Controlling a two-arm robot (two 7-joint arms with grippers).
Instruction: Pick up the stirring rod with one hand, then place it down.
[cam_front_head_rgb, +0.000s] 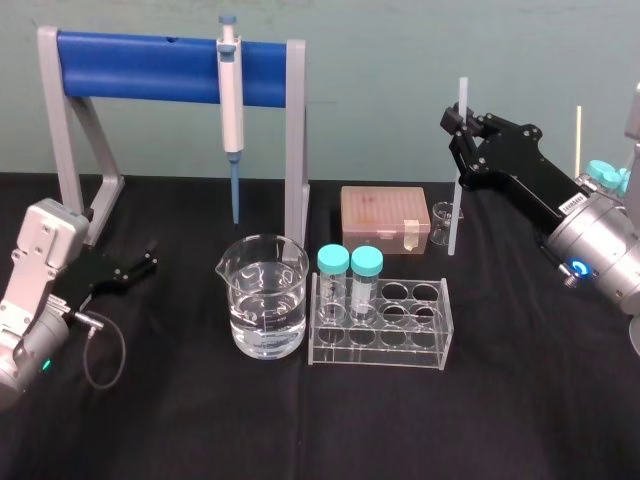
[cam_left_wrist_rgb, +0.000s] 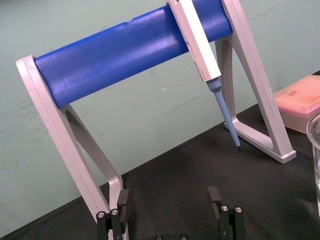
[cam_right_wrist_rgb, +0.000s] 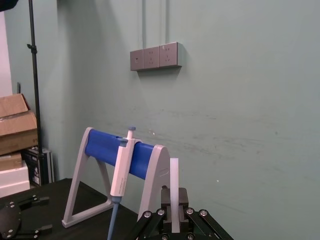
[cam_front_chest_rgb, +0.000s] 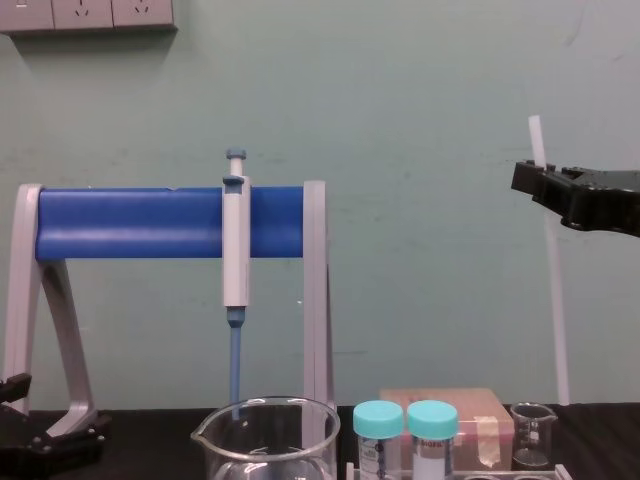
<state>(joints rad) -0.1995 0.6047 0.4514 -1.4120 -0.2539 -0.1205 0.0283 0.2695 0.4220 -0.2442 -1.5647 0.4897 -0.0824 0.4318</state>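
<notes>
White stirring rod (cam_front_head_rgb: 454, 220) upright in grip of right tool (cam_front_head_rgb: 458, 125); left tool (cam_front_head_rgb: 148, 258) open, parked.

No legible text, labels, brands or numbers anywhere.

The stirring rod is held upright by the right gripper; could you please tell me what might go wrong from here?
1. The right gripper pinches the stirring rod near its top, so the long lower part could swing or slip.
2. Its lower end is close to the small beaker and the pink tip box; a careless set-down might knock them.
The left gripper lies open on the left, idle.
</notes>
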